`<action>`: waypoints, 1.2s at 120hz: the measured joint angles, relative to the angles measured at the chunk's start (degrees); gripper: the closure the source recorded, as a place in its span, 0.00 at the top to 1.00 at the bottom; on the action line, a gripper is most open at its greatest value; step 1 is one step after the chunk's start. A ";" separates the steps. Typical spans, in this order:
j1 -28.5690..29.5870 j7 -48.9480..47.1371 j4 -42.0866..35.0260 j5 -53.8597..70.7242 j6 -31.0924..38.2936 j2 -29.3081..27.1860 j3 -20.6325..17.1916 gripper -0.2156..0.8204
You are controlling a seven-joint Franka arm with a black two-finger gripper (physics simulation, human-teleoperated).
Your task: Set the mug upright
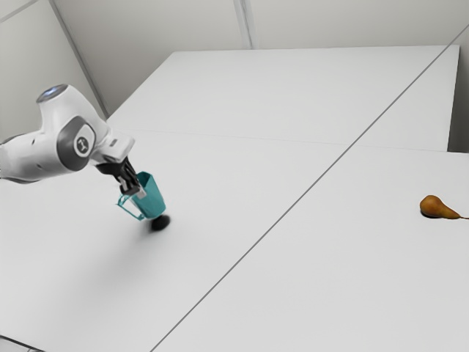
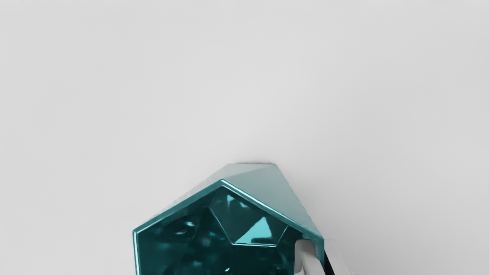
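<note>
In the exterior view, my gripper (image 1: 135, 191) is at the upper rim of the teal mug (image 1: 153, 199). The mug leans, its mouth up toward the exterior view's left and its handle on that same side. A dark shadow lies under its base; whether the base touches the table cannot be told. Seen from the wrist, the faceted teal mug (image 2: 174, 244) turns its open mouth to the camera. My gripper (image 2: 320, 259) is shut on the mug's wall, one finger inside the mouth and the other outside. The handle is hidden in this view.
A brown pear (image 1: 436, 207) lies on the white table (image 1: 293, 279) at the exterior view's far right, well away from the mug. A thin dark line runs diagonally across the exterior view between mug and pear.
</note>
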 joint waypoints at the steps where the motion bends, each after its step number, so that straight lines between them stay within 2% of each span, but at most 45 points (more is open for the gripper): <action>1: -0.20 -0.50 0.11 0.04 0.02 0.15 0.00 0.03; 41: -7.68 -16.86 2.61 1.39 -0.01 4.47 -0.11 0.03; 106: -9.80 -32.51 2.63 1.55 -0.43 6.43 -1.05 0.04; 128: -10.14 -35.22 2.64 1.33 -1.17 6.22 -1.01 0.41; 144: -8.76 -36.74 2.42 1.30 -1.45 2.80 -1.89 0.57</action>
